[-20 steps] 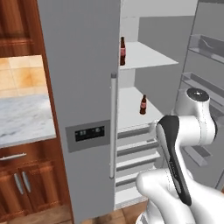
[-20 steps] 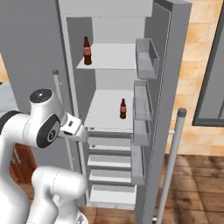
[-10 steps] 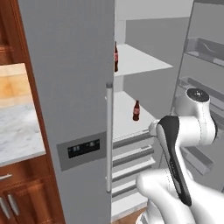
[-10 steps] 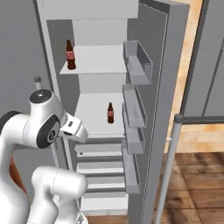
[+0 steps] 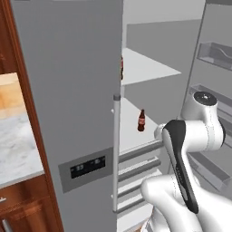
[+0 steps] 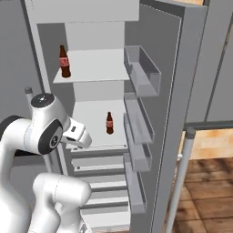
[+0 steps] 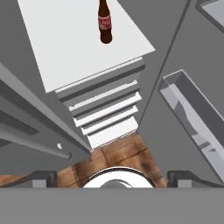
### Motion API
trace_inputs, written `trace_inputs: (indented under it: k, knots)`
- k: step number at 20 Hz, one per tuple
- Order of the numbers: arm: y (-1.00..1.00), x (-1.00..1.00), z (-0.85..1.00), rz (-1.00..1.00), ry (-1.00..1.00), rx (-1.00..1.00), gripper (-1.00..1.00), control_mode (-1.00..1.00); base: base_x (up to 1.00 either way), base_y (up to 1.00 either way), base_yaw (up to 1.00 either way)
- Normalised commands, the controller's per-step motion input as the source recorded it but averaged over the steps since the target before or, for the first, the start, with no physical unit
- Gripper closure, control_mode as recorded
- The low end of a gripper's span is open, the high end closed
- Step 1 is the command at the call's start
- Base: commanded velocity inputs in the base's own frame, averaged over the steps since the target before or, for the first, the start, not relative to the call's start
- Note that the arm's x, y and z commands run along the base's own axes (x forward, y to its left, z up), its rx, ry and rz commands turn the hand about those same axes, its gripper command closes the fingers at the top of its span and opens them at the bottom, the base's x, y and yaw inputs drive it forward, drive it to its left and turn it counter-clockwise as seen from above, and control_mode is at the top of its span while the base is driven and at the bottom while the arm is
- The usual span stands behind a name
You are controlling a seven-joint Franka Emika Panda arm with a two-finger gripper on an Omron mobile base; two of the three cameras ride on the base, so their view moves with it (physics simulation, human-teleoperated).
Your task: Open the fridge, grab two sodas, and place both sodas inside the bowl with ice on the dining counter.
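Hand view: my gripper (image 7: pixel 112 175) hangs spread wide and empty, its fingers (image 7: pixel 43 178) apart; ahead of it one soda (image 7: pixel 104 22) stands upright on a shelf (image 7: pixel 70 48) of the fridge (image 6: pixel 177 91), whose right door is open; the other soda (image 6: pixel 64 61) stands higher, one shelf up.

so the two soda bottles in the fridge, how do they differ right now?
The upper soda stands on the higher shelf, at its left edge; the lower soda stands one shelf down, nearer the middle. In the left base view the closed left door hides all but a sliver of the upper soda, while the lower soda is in full sight. Shared: both are upright dark brown bottles with red labels, neither held.
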Motion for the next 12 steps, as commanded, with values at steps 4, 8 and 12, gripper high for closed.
trace_inputs:
  k: [4,8,12]
  knots:
    - [0.00,0.00,0.00,0.00,0.00,0.00,-1.00,1.00,0.29,0.31,-0.09]
    - [0.00,0.00,0.00,0.00,0.00,0.00,-1.00,1.00,0.30,0.32,-0.07]
    - [0.00,0.00,0.00,0.00,0.00,0.00,-1.00,1.00,0.30,0.35,-0.07]
